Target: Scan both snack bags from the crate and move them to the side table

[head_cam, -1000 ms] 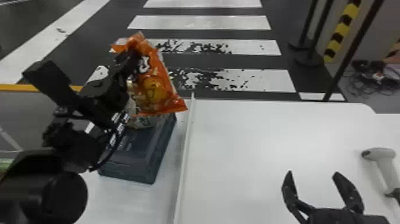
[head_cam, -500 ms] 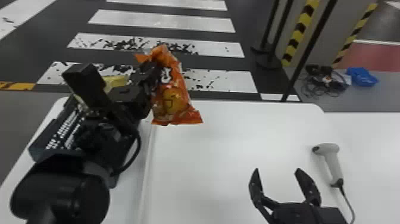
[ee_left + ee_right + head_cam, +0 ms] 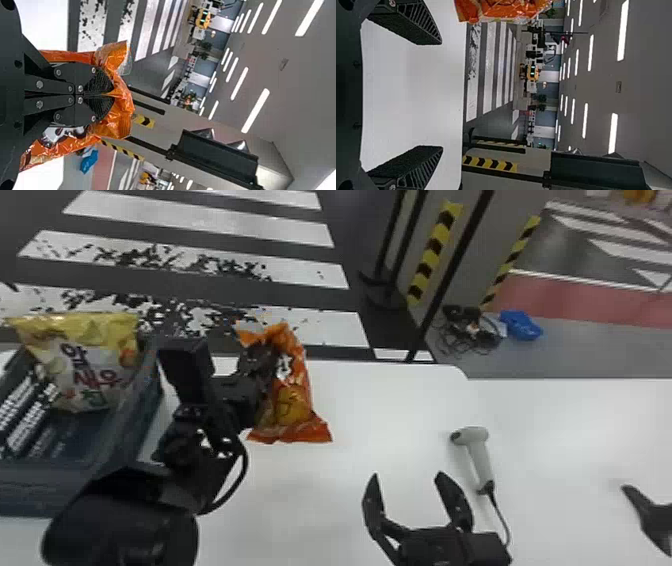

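Observation:
My left gripper [image 3: 265,357] holds the orange snack bag [image 3: 294,405] upright above the white table, right of the crate [image 3: 145,410]. In the left wrist view the left gripper [image 3: 113,94] is shut on the crinkled top of the orange bag [image 3: 125,113]. The yellow snack bag [image 3: 95,365] stands in the crate. My right gripper [image 3: 407,480] is over the table near the front, open and with nothing between its fingers; in the right wrist view the right gripper [image 3: 441,95] has its fingers wide apart, the orange bag [image 3: 502,10] off to one side. The scanner [image 3: 477,455] lies on the table.
The white table [image 3: 380,410] spans the front, with the scanner's cable [image 3: 501,515] running toward the front edge. At the far right a dark pointed part [image 3: 650,510] comes in. Black posts and a blue item [image 3: 521,325] are on the floor beyond the table.
The head view has swung to the right, bringing more floor and table into view. The orange bag, still in my left gripper, has moved right, away from the crate. My right gripper remains open.

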`<state>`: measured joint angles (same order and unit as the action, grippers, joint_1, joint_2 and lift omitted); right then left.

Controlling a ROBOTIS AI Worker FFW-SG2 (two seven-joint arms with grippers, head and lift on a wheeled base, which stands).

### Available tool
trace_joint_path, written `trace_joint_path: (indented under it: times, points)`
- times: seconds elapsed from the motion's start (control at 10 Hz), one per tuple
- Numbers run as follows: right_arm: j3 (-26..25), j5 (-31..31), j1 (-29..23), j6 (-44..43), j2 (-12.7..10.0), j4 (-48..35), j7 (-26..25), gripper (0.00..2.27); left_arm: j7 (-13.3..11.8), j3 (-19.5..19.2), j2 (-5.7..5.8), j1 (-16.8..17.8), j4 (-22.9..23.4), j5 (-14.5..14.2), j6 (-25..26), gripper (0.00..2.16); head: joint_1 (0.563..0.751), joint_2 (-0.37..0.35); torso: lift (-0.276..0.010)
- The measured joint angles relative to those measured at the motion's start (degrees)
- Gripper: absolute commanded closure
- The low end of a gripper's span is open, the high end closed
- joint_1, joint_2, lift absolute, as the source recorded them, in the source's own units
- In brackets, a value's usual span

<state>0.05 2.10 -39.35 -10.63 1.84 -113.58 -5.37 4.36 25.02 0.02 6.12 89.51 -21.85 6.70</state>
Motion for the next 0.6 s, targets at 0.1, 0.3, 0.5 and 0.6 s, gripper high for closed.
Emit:
trace_joint_path:
  times: [0.1, 0.3, 0.5, 0.6]
  points:
    - [-0.2, 0.0, 0.0, -0.1, -0.1, 0.0, -0.1, 0.05, 1.0, 1.8, -0.01, 1.0, -3.9, -1.1, -0.7, 2.14, 0.695, -0.315, -0.099]
    - [-0.4, -0.1, 0.0, -0.1, -0.1, 0.0, -0.2, 0.05, 0.2, 4.2, -0.02, 2.9, -11.9, -6.9, -3.8, 2.14, 0.695, -0.335, -0.099]
    - [-0.5, -0.2, 0.1, -0.1, -0.1, 0.2, -0.2, 0.05, 0.5, 6.6, -0.02, 3.5, -14.9, -10.3, -4.6, 2.14, 0.695, -0.350, -0.099]
    - [-0.5, -0.2, 0.2, -0.1, -0.1, 0.4, -0.2, 0.05, 0.6, 7.8, -0.02, 3.6, -15.1, -10.7, -4.4, 1.81, 0.695, -0.350, -0.099]
